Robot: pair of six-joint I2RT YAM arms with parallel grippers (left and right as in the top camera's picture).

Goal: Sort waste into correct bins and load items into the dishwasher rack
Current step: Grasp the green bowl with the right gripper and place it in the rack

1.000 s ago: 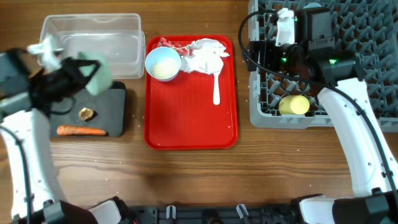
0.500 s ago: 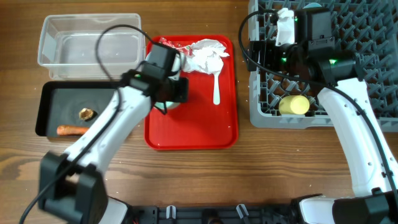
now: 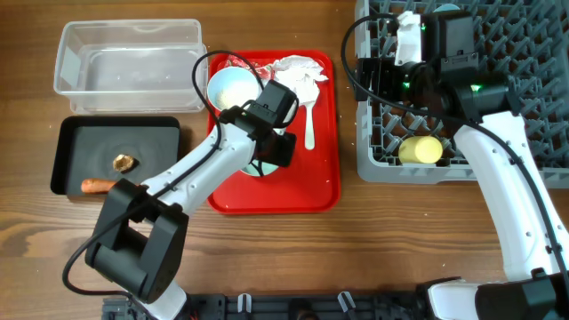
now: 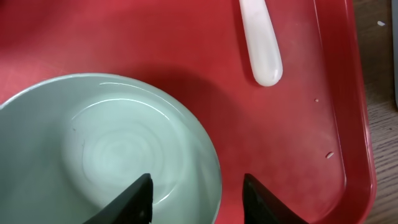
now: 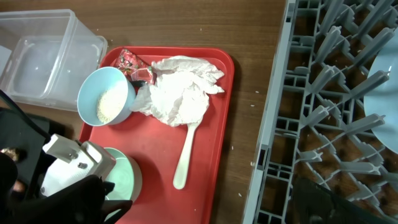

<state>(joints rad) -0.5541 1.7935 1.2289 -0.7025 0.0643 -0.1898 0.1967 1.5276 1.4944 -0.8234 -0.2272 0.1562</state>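
Observation:
My left gripper is low over the red tray. Its open fingers straddle the rim of an empty pale green bowl, which also shows in the overhead view. A second bowl holding white rice stands at the tray's back left. Next to it lie the red-and-white wrapper and the crumpled tissue. The white spoon lies right of my left gripper. The carrot and the brown lump lie in the black tray. My right gripper hangs open over the grey rack.
The clear tub stands empty behind the black tray. The yellow cup lies in the rack's front left. The pale blue plate stands among the rack's pegs. Bare wood runs between the red tray and the rack.
My left arm swung right from above the black tray to the red tray, bringing the empty green bowl with it. The right arm has not moved.

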